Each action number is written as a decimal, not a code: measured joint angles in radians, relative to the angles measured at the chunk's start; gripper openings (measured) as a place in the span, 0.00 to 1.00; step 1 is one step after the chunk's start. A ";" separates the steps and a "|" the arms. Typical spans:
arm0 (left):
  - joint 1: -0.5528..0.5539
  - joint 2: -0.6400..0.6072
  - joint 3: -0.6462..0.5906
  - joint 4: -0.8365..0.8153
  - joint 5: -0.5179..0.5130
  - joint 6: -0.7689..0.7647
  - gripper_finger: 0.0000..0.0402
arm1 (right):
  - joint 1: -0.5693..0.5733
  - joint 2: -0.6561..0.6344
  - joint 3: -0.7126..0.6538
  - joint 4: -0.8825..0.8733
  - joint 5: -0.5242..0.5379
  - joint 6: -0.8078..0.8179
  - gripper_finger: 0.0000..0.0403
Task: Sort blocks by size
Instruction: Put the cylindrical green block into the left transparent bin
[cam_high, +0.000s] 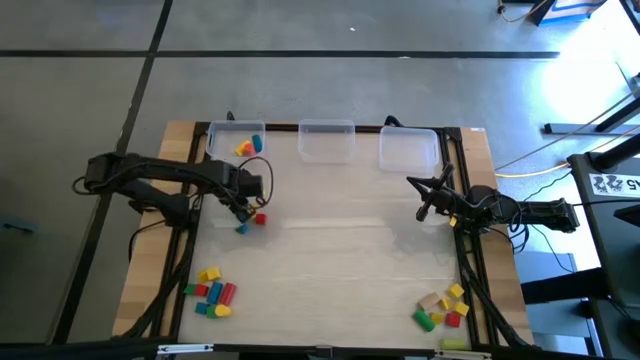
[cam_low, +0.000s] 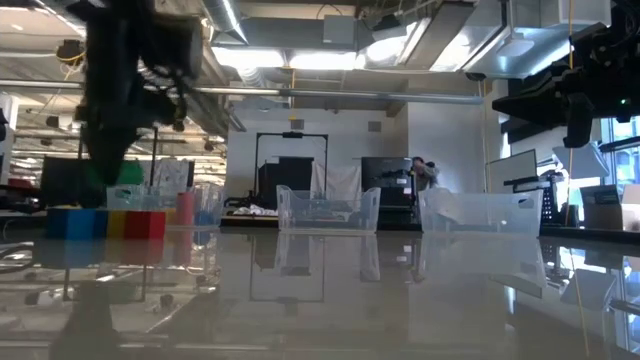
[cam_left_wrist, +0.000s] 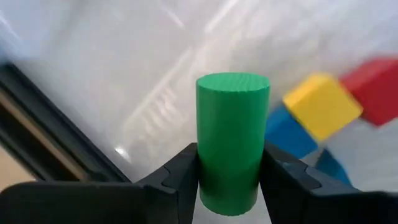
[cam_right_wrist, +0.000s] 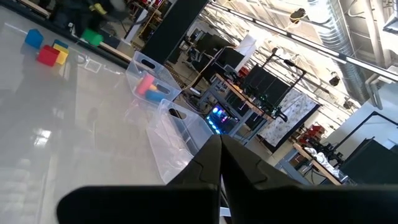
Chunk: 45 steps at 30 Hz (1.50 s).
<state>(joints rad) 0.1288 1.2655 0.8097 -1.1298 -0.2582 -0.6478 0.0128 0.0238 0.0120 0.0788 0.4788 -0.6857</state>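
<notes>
My left gripper (cam_high: 243, 207) is shut on a green cylinder (cam_left_wrist: 232, 146) above the table's left side, just over a small group of a yellow (cam_left_wrist: 321, 106), a blue (cam_left_wrist: 288, 132) and a red block (cam_left_wrist: 378, 88). That group shows in the high view (cam_high: 252, 221) and in the low view (cam_low: 105, 222). My right gripper (cam_high: 428, 200) hangs shut and empty over the right side, near the right bin. More blocks lie in piles at the near left (cam_high: 212, 290) and near right (cam_high: 443, 308). My left gripper pinches the green cylinder's curved sides (cam_left_wrist: 205, 171) between its two fingers, on the half nearer the wrist. The cylinder lies along the fingers, its flat free end (cam_left_wrist: 233, 82) sticking out past them. In the low view it is lifted clear of the table (cam_low: 125, 172).
Three clear bins stand along the far edge: the left one (cam_high: 235, 140) holds a few blocks, the middle one (cam_high: 327, 140) and the right one (cam_high: 410, 148) show none. The table's middle (cam_high: 340, 240) is bare.
</notes>
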 joint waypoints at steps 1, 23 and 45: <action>0.007 0.000 0.021 -0.001 -0.025 0.008 0.34 | 0.000 0.000 0.000 0.000 0.000 0.000 0.03; 0.438 -0.001 0.106 0.315 -0.248 0.474 0.35 | 0.000 0.000 0.000 0.000 0.000 0.000 0.03; 0.694 0.000 0.065 0.414 -0.235 0.522 0.35 | 0.000 0.000 0.000 -0.001 0.008 -0.001 0.03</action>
<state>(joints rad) 0.8225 1.2659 0.8749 -0.7158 -0.4931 -0.1256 0.0126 0.0238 0.0122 0.0778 0.4866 -0.6865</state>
